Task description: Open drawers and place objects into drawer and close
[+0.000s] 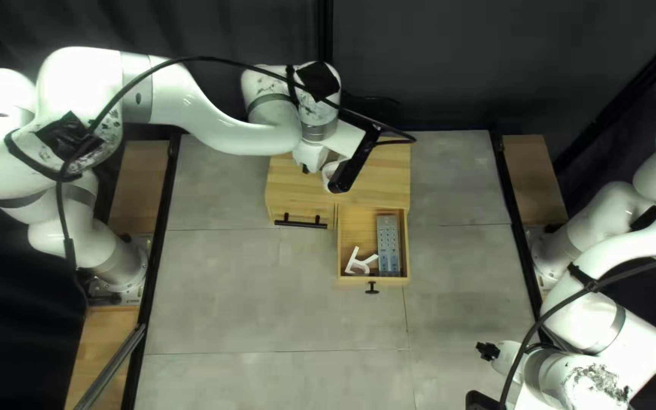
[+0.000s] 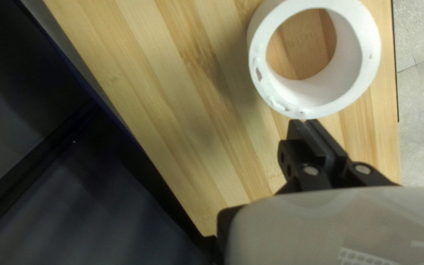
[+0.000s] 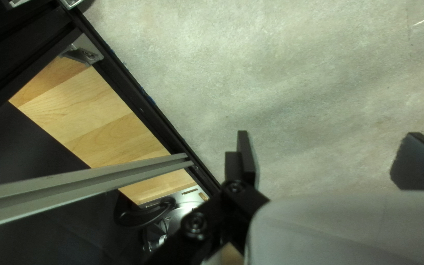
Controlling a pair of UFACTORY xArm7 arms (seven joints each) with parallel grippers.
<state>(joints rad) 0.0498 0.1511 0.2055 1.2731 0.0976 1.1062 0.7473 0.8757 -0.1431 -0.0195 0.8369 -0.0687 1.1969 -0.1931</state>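
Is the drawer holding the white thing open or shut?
Open: the drawer sticks out from the wooden box, showing the white thing and a grey remote inside.

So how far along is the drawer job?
Done: one drawer is open, with the remote and white piece inside. In hand: nothing, it seems; my left jaws are shut right by the ring on the cabinet, my right jaws open. Left: probably putting the ring in, then closing the drawer.

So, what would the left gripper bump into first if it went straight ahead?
Probably the near rim of the white ring, just ahead of the left gripper. Depth is hard to judge, though; it might slip past to the wooden top.
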